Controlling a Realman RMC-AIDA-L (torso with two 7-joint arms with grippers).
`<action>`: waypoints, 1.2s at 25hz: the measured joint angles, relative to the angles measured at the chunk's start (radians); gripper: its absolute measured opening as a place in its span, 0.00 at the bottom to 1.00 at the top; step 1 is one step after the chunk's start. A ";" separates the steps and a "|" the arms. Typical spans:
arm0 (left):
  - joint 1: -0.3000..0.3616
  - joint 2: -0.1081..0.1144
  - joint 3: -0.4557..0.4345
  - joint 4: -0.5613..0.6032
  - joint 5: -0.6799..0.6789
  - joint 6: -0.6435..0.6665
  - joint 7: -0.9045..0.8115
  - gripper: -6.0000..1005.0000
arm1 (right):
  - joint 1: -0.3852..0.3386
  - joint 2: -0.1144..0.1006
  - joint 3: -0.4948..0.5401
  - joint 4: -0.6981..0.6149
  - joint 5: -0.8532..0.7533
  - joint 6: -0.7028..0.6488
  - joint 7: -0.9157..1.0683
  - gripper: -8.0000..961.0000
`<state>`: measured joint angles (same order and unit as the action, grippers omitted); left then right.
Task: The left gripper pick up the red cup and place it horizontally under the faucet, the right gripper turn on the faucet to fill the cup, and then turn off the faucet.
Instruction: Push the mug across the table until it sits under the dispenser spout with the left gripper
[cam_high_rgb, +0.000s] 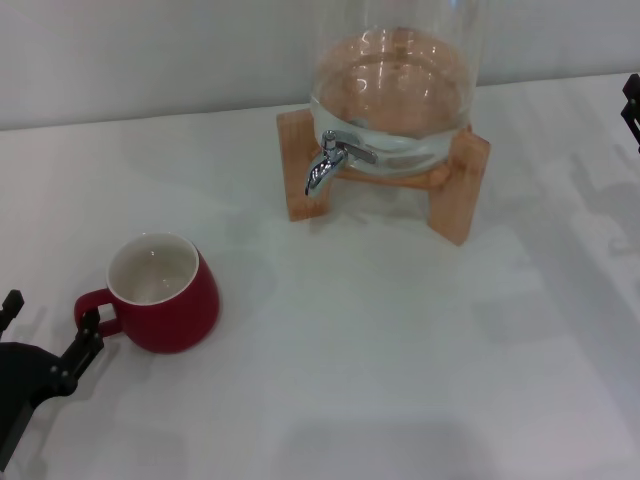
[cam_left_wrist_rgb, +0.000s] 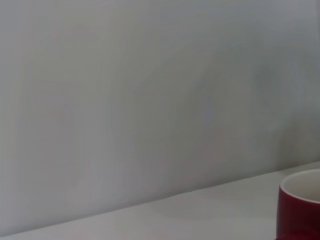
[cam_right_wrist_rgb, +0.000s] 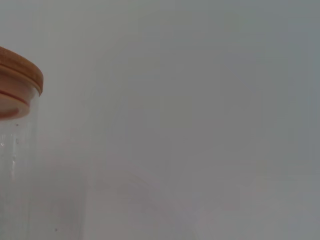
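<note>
The red cup (cam_high_rgb: 162, 293) stands upright on the white table (cam_high_rgb: 380, 360) at the front left, white inside showing, its loop handle pointing left. My left gripper (cam_high_rgb: 47, 328) is open just left of the cup, and one fingertip (cam_high_rgb: 88, 345) is at the handle. The cup's rim also shows in the left wrist view (cam_left_wrist_rgb: 300, 202). The chrome faucet (cam_high_rgb: 326, 163) points down from the clear glass jar (cam_high_rgb: 392, 80) at the back centre, with nothing under it. Only a black sliver of my right gripper (cam_high_rgb: 632, 108) shows at the right edge, level with the jar.
The jar sits on a wooden stand (cam_high_rgb: 462, 188) whose legs flank the faucet. The jar's wooden lid shows in the right wrist view (cam_right_wrist_rgb: 20, 75). A pale wall (cam_high_rgb: 150, 50) runs behind the table.
</note>
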<state>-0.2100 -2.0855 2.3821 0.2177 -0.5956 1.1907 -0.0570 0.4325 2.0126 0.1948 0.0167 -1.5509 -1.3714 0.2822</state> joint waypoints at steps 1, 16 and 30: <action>0.000 0.000 0.000 0.000 0.000 0.000 0.000 0.87 | 0.000 0.000 0.000 0.000 0.000 0.000 0.000 0.69; -0.011 -0.001 0.000 0.000 -0.019 -0.015 -0.004 0.87 | 0.005 0.000 0.000 0.000 0.000 0.000 0.000 0.69; -0.014 -0.001 0.002 0.000 -0.021 -0.017 -0.001 0.77 | 0.006 0.000 0.000 0.000 0.000 0.000 0.000 0.69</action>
<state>-0.2240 -2.0862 2.3841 0.2179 -0.6167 1.1734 -0.0585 0.4387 2.0126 0.1948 0.0168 -1.5508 -1.3713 0.2822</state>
